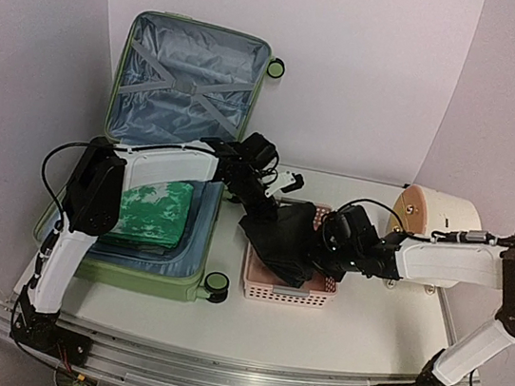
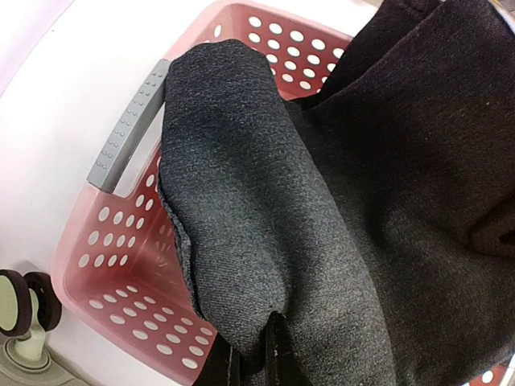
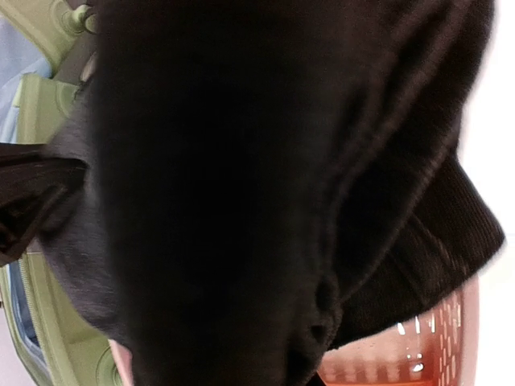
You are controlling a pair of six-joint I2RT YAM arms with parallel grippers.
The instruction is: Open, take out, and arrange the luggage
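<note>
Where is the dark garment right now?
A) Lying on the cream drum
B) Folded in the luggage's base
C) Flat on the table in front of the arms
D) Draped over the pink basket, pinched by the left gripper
D: the dark garment hangs over the pink basket with the left gripper closed on its fabric. What lies in the luggage base is a green patterned cloth.

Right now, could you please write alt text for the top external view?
The left gripper pinches a dark garment over the pink basket, the right gripper pressed into it. At left, the open luggage holds folded green cloth.
</note>
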